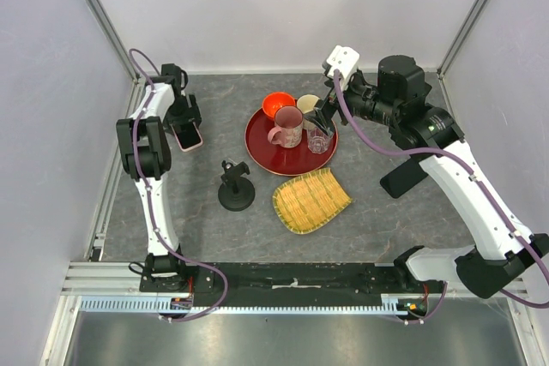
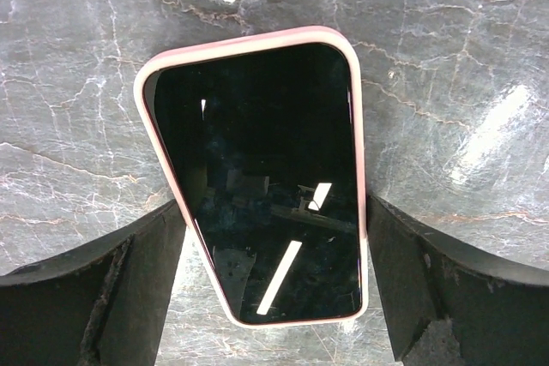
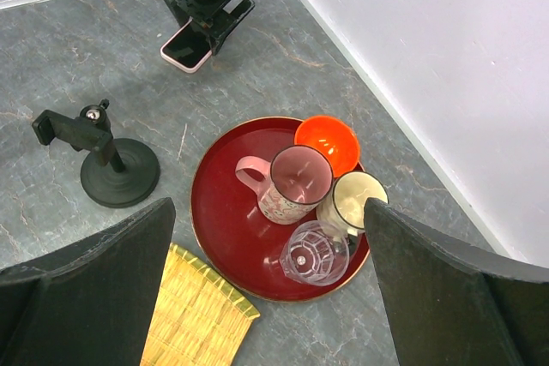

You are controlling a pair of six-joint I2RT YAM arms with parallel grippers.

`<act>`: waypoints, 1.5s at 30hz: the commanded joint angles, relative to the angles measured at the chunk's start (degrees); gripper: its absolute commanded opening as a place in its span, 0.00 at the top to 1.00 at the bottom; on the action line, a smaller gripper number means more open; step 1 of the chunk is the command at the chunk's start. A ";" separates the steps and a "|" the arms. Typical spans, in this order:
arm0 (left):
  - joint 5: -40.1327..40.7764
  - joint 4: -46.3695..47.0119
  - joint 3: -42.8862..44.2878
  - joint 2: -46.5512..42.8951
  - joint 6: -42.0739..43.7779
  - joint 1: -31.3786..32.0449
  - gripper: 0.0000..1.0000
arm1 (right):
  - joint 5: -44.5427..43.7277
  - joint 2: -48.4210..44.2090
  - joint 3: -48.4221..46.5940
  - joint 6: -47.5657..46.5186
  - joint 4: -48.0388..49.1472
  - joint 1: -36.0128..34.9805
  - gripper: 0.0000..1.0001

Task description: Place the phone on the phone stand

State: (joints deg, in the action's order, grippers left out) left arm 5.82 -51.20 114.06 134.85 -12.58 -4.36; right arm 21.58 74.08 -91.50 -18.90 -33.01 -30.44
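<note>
The phone [image 2: 257, 169], black-screened in a pink case, lies face up on the grey table at the far left [image 1: 189, 137], also seen in the right wrist view [image 3: 186, 51]. My left gripper [image 2: 274, 212] is open and straddles it at its far end. Its right finger [image 2: 429, 280] sits against the phone's edge, and its left finger [image 2: 129, 289] stands a sliver off. The phone stand [image 1: 235, 188], a black round base with a clamp arm [image 3: 107, 165], stands empty right of the phone. My right gripper [image 3: 268, 212] hangs open over the red tray [image 1: 322, 122].
The red tray [image 1: 257, 147] carries a pink mug [image 1: 287, 126], an orange bowl [image 1: 277, 105], a cream cup [image 1: 307, 103] and a clear glass [image 1: 319, 139]. A yellow woven mat [image 1: 310, 201] lies in front of it. A dark flat object [image 1: 403, 177] lies under the right arm. Walls enclose the table.
</note>
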 commanded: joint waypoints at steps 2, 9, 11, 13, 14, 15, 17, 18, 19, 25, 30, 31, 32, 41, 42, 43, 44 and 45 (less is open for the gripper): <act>2.60 -3.21 -2.51 0.25 -2.88 0.41 0.10 | 0.04 -0.34 -0.96 -0.18 1.64 -0.15 0.02; 8.93 -5.49 -1.21 2.35 -8.51 0.41 0.16 | -1.01 -1.04 -0.43 -0.26 1.64 -0.15 0.02; 9.99 -5.49 -1.12 2.79 -8.69 0.41 0.24 | -1.89 -1.05 -0.34 -0.18 1.64 -0.24 0.02; 10.00 -5.49 -1.30 2.70 -9.39 0.41 0.26 | -2.07 -0.96 -0.34 -0.18 1.72 -0.15 0.02; 9.65 -5.40 -1.56 2.53 -9.92 0.49 0.29 | -2.07 -1.05 -0.43 0.17 1.81 -0.15 0.02; 9.38 -5.40 -1.73 2.44 -10.27 0.41 0.30 | -2.07 -0.79 -0.52 0.26 1.81 -0.15 0.02; 9.29 -4.35 -2.87 1.57 -11.23 0.41 0.43 | -1.98 -0.78 -0.61 0.44 1.90 -0.15 0.02; 9.03 -3.48 -3.57 0.95 -11.41 0.23 0.50 | -2.07 -0.87 -0.61 0.53 2.08 -0.15 0.02; 8.25 -2.51 -4.45 0.16 -11.59 0.32 0.61 | -2.07 -0.87 -0.43 0.61 2.16 -0.15 0.02; 6.30 3.12 -10.77 -11.16 -13.17 -0.56 0.98 | -9.61 -0.08 -0.34 4.21 5.67 -0.15 0.02; 6.31 7.33 -16.40 -25.30 -19.05 -0.56 0.98 | -14.28 3.34 -3.24 7.46 6.82 -0.06 0.02; 4.82 8.56 -19.46 -28.03 -20.02 -0.56 0.98 | -14.81 3.96 -4.20 8.43 6.91 0.02 0.02; 3.77 10.05 -21.32 -30.41 -21.94 -0.56 0.98 | -15.60 5.35 -4.73 9.05 6.82 0.11 0.02; -11.44 17.80 -26.26 -52.48 -38.36 -0.56 0.98 | -11.06 16.35 -13.45 23.80 13.04 2.84 0.02; -12.84 17.98 -26.08 -53.36 -40.75 -0.56 0.98 | -9.21 16.27 -12.05 24.86 19.59 2.23 0.02; -15.81 18.33 -26.43 -54.42 -43.03 -0.47 0.98 | -7.97 16.01 -7.94 26.26 23.66 1.61 0.02; -17.41 19.89 -26.87 -55.99 -47.93 -0.56 0.98 | -5.44 15.57 -5.64 27.24 28.31 0.91 0.02; -18.99 20.78 -27.66 -56.70 -50.41 -0.56 0.98 | -4.80 15.30 -3.35 29.94 38.01 -1.27 0.02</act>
State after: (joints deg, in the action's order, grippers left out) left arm -3.40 -37.06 86.76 81.43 -46.92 -5.04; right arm 9.63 90.41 -100.57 1.83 -18.57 -27.66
